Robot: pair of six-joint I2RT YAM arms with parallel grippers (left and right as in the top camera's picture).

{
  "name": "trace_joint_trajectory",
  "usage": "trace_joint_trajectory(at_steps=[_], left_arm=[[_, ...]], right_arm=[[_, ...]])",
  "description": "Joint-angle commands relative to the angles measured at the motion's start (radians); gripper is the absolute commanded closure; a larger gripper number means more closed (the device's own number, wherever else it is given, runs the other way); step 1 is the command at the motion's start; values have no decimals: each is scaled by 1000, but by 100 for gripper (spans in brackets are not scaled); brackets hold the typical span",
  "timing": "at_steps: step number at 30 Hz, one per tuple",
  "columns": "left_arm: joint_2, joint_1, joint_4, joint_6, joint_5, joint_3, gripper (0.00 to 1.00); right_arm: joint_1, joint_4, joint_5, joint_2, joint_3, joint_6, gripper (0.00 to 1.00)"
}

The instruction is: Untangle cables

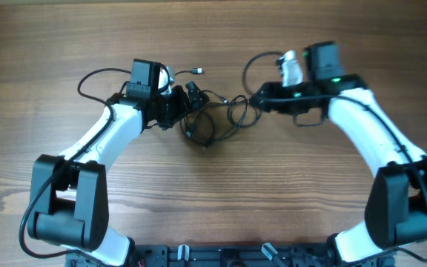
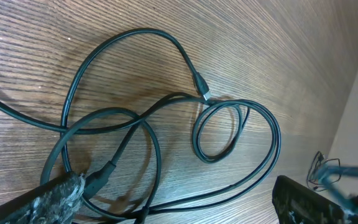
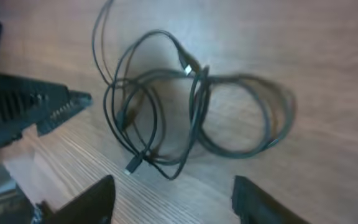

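Overhead | cables in one tangle | left fingers apart | right fingers apart, near tangle

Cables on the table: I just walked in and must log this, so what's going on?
Two robot arms are working on a tangle of thin black cables on the wooden table. The left gripper and right gripper sit at either side of it, both open, gripping nothing yet.

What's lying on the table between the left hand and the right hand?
The overhead view shows a loose tangle of thin black cables on the wooden table, filling the stretch between the left hand and the right hand.
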Motion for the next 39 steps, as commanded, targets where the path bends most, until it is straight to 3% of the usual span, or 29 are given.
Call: trace_joint_trajectory(at_steps=[1,3,5,6,7,9,11,16,20,23,28,33,36,39], left_arm=[[8,-3,8,19,-2,6,0],[8,-3,7,19,-2,6,0],[8,-3,7,20,-2,6,0],[8,-3,7,19,-2,6,0],[8,-3,7,19,-2,6,0],[8,-3,7,19,-2,6,0],[8,-3,7,19,24,6,0],[8,-23,79,18,217,6,0],[8,-87,146,7,222,6,0],[8,-150,176,-43,153,8,0],[8,-212,225,-129,34,8,2],[8,-234,219,-146,-53,37,15],[11,-246,167,-145,-130,87,18],[31,-271,61,-111,-230,180,22]], right_arm=[[25,10,156,14,-2,166,49],[25,11,184,14,-2,241,52],[25,23,191,14,-2,288,49],[25,30,192,14,-2,310,41],[25,34,191,14,-2,328,26],[26,36,195,14,-2,320,17],[26,35,209,14,-2,314,0],[26,11,323,15,-2,300,0],[26,-27,393,15,-2,361,0],[24,-58,423,15,-2,466,8],[21,-74,468,15,-2,484,28],[-48,-198,573,14,-2,623,29],[-118,-236,566,14,-2,607,30],[-197,-256,517,14,-2,497,30]])
